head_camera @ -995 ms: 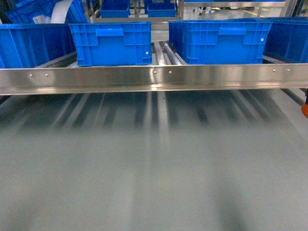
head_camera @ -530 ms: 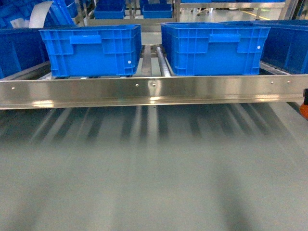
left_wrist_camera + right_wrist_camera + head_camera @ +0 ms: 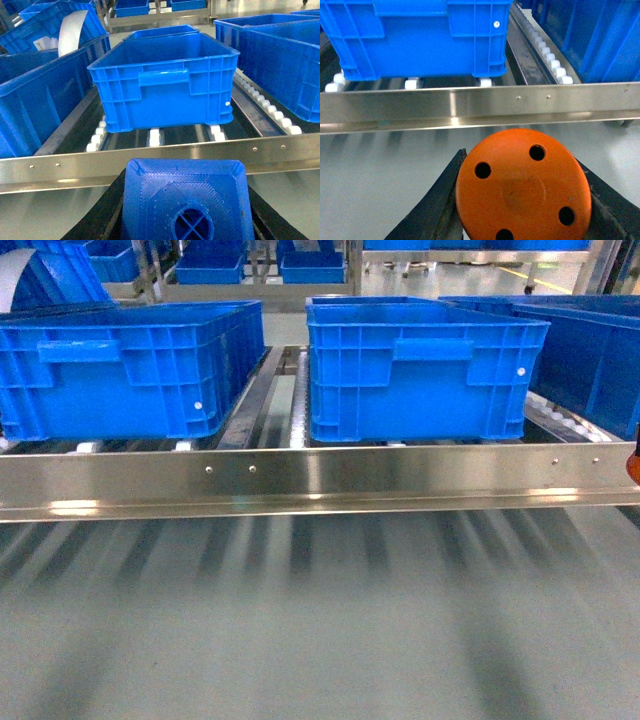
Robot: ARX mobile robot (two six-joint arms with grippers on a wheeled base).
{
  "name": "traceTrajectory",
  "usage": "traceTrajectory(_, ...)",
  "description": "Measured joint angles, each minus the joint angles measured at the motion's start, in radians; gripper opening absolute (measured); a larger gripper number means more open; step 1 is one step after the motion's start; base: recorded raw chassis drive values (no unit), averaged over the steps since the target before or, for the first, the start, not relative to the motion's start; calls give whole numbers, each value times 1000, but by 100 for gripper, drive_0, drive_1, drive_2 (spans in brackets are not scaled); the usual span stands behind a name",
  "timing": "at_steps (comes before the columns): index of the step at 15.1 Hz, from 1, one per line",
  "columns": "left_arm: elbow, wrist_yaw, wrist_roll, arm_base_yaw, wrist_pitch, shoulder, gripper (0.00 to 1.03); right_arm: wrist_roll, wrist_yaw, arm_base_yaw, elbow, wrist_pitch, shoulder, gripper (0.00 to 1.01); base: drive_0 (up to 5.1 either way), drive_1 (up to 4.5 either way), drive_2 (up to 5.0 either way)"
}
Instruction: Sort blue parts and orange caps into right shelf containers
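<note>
- Sliding leftward in the head view since a second ago, the crates loom larger: the base nears the shelf.
- Left wrist: left claw clamped on a blue part, facing a crate.
- Right wrist: right claw clamped on an orange cap, short of the rail.

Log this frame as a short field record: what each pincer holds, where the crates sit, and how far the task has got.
left pincer: shut on blue part
right pincer: shut on orange cap
crates: two blue crates on the shelf behind its front rail
progress: both pieces still held in front of the rail, nothing dropped yet
</note>
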Motion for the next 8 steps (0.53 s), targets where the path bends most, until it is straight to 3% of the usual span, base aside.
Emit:
traceTrajectory(6,0,-1,0,2,-2,-2,44,0,0,0,0,-1,0,44,-114,467,-309)
traceTrajectory(8,0,-3,0,5,-3,1,44,0,-3,0,2,-3,1,44,-16,-16,-16)
